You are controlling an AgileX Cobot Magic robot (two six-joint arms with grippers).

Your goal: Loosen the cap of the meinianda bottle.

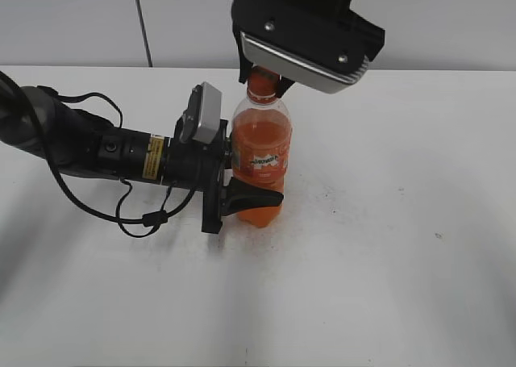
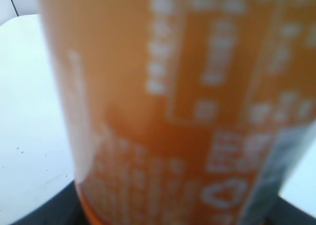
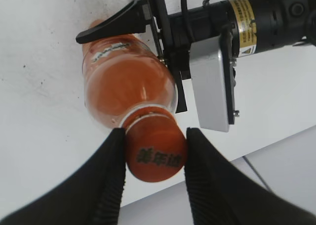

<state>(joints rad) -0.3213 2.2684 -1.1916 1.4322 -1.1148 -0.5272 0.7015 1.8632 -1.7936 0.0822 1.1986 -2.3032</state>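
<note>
The meinianda bottle (image 1: 260,161), clear plastic with orange drink and an orange label, stands upright on the white table. My left gripper (image 1: 242,202) comes in from the left and is shut on the bottle's lower body; the label (image 2: 187,111) fills the left wrist view, blurred. My right gripper (image 1: 262,81) hangs over the bottle from above. In the right wrist view its two black fingers (image 3: 154,148) press on both sides of the orange cap (image 3: 157,153), whose top bears dark print. The cap sits on the neck.
The white table (image 1: 387,246) carries the bottle. A grey wall with a dark seam (image 1: 141,20) runs behind the table. The left arm's cable (image 1: 121,214) loops on the table at the left.
</note>
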